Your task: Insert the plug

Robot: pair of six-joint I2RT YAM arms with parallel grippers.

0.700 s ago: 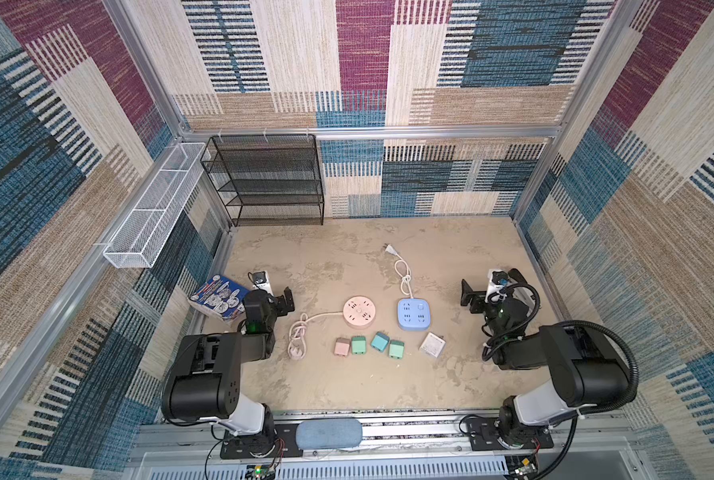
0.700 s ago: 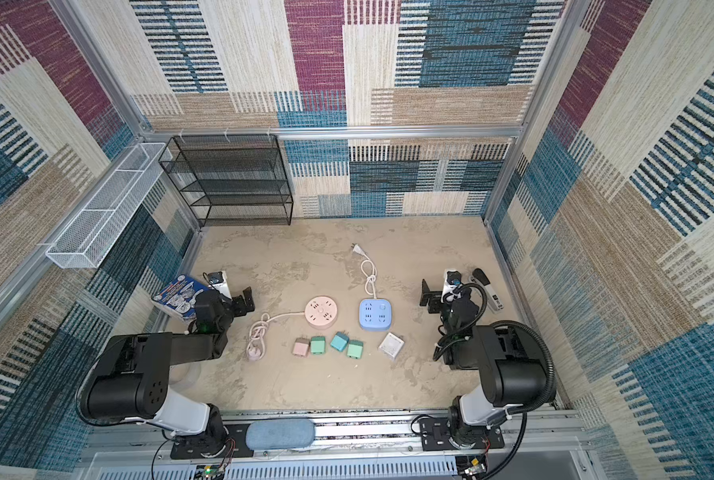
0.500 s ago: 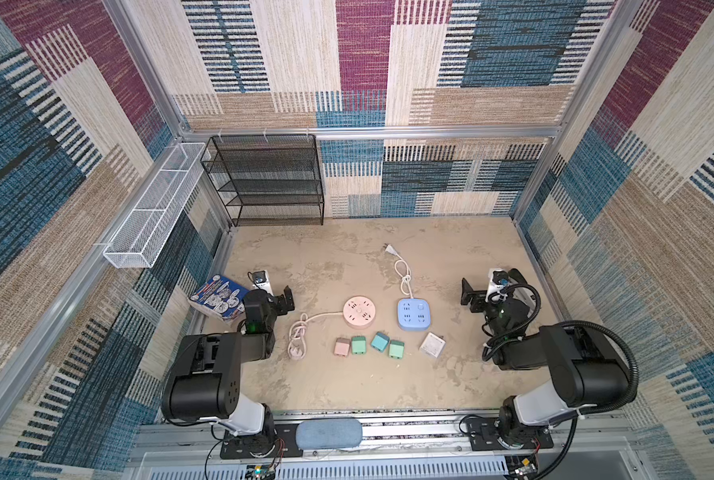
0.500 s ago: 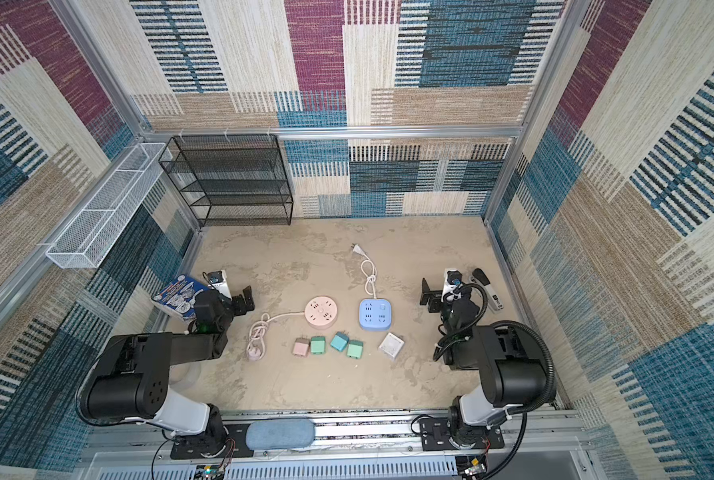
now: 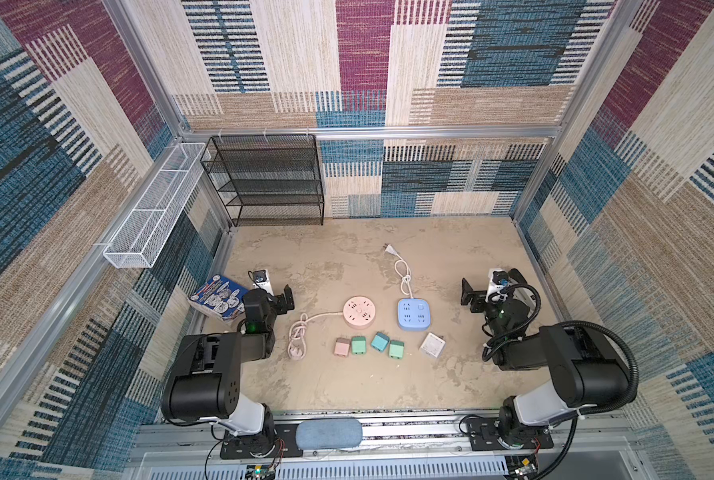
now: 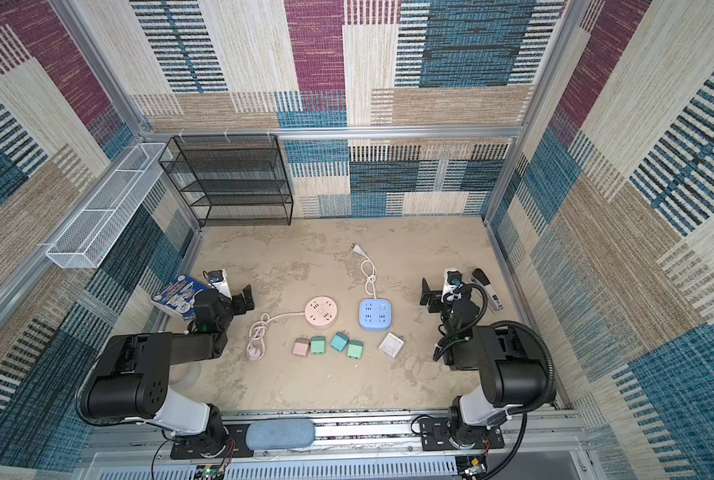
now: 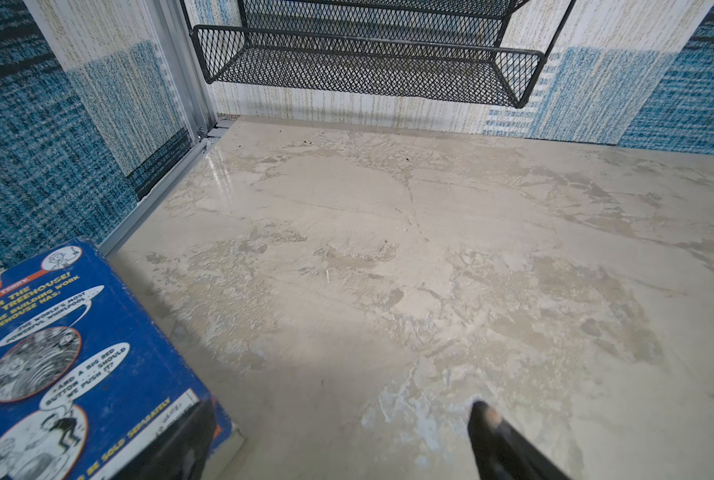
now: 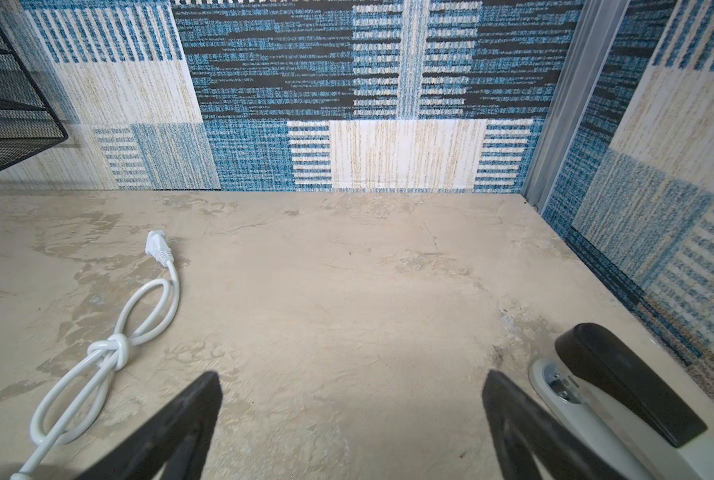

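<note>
- On the table (image 5: pixel 347 395), near its front middle in both top views, five small plug blocks lie in a row. They are a pink block (image 5: pixel 341 347), a green block (image 5: pixel 358 345), a teal block (image 5: pixel 380 340), a second green block (image 5: pixel 396 349) and a white block (image 5: pixel 432 345). None sits in a socket.
- Just behind the row lie a round pink power strip (image 5: pixel 359 312) and a square blue power strip (image 5: pixel 414 314), close to each other but not touching.
- A knotted pink cord (image 5: pixel 301 328) lies between the left pincer (image 7: pixel 338 415) and the pink power strip, ending in a pink plug (image 5: pixel 296 353).
- A knotted white cord (image 8: pixel 110 345) runs from the blue power strip toward the back wall and ends in a white plug (image 8: pixel 158 245), which lies loose.
- The left pincer sits low at the left side of the table, spread wide and holding nothing. One finger overlaps the corner of a blue book (image 7: pixel 56 353); whether they touch cannot be told.
- The right pincer (image 8: pixel 353 380) sits low at the right side, equally wide and empty. A stapler (image 8: pixel 621 399) lies just beside one finger.
- A black mesh shelf (image 5: pixel 268 178) stands against the back wall, and a white wire basket (image 5: pixel 152 208) hangs on the left wall, both well apart from the plug blocks.
- Compared with the earlier frames, nothing has visibly moved: arms, cords and blocks keep their places.
</note>
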